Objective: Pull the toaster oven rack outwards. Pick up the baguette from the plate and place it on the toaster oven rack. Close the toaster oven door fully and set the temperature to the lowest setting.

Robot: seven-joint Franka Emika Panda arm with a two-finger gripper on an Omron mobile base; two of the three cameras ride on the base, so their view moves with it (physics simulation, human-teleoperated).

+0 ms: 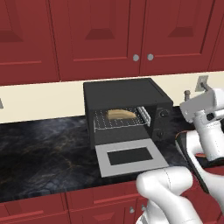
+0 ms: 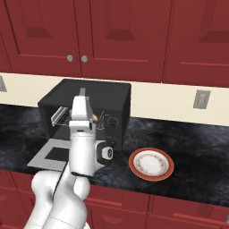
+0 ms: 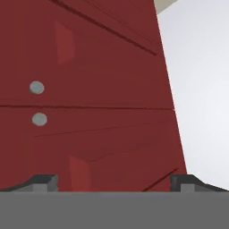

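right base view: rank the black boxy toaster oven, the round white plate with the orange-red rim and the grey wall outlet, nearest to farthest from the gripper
As the right base view shows it, with the open gripper raised in front of the oven:
1. Black boxy toaster oven: right behind the gripper.
2. Round white plate with the orange-red rim: on the counter, lower right.
3. Grey wall outlet: on the wall, far right.

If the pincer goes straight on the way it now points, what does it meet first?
Most likely the red cabinet doors with round silver knobs, seen straight ahead between the open pincer tips; how far is unclear.
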